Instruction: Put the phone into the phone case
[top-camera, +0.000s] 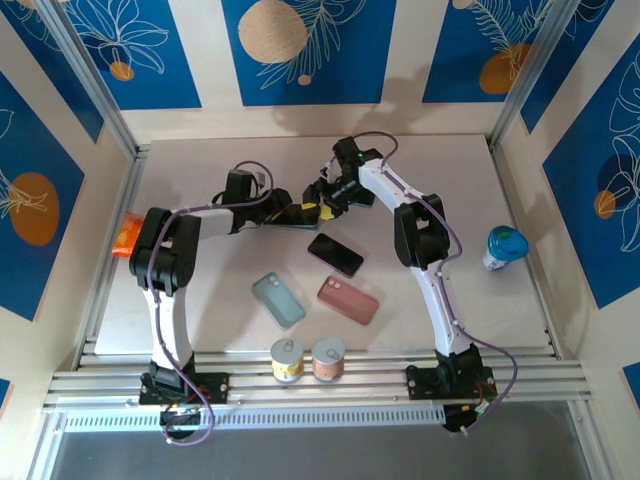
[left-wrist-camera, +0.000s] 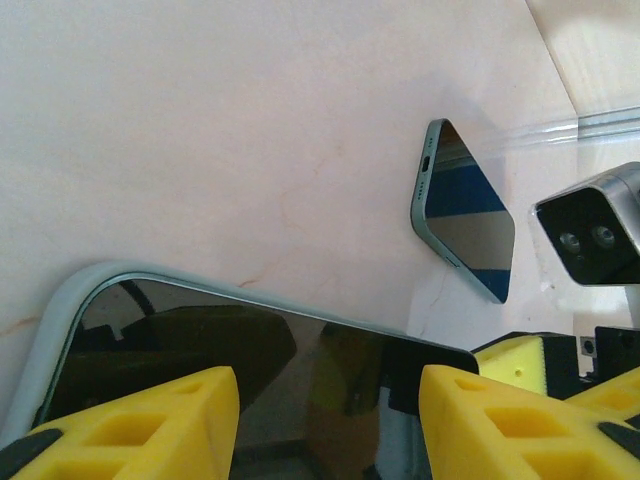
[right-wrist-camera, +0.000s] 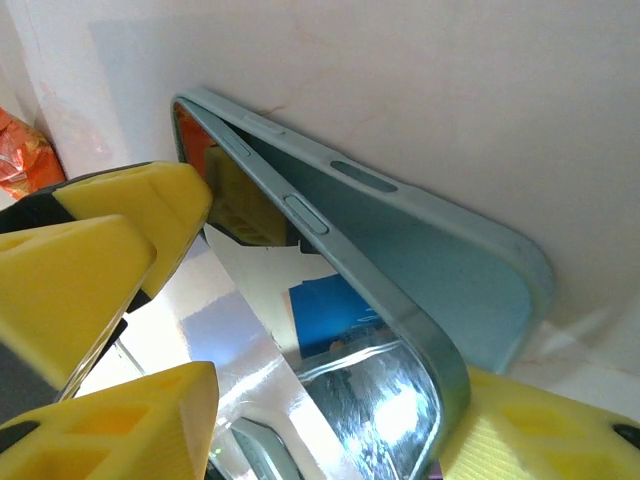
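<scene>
A phone (left-wrist-camera: 300, 370) with a glossy dark screen sits partly in a pale grey-green phone case (left-wrist-camera: 60, 310). One long edge of the phone (right-wrist-camera: 330, 330) is still lifted out of the case (right-wrist-camera: 430, 270). My left gripper (left-wrist-camera: 330, 400) is part open across its width, holding it at the table's middle back (top-camera: 285, 213). My right gripper (right-wrist-camera: 330, 420) stands open around the other end, one finger apart from the screen and the other beside the case corner. It meets the left gripper from the right (top-camera: 322, 198). The left gripper's yellow fingers (right-wrist-camera: 120, 220) show in the right wrist view.
A second dark phone (top-camera: 336, 254) lies flat just in front of the grippers (left-wrist-camera: 465, 205). Nearer the arms lie a blue-grey case (top-camera: 278, 299) and a pink case (top-camera: 348, 299), then two cans (top-camera: 287, 360) (top-camera: 328, 358). A bottle (top-camera: 503, 247) stands right, an orange packet (top-camera: 125, 235) left.
</scene>
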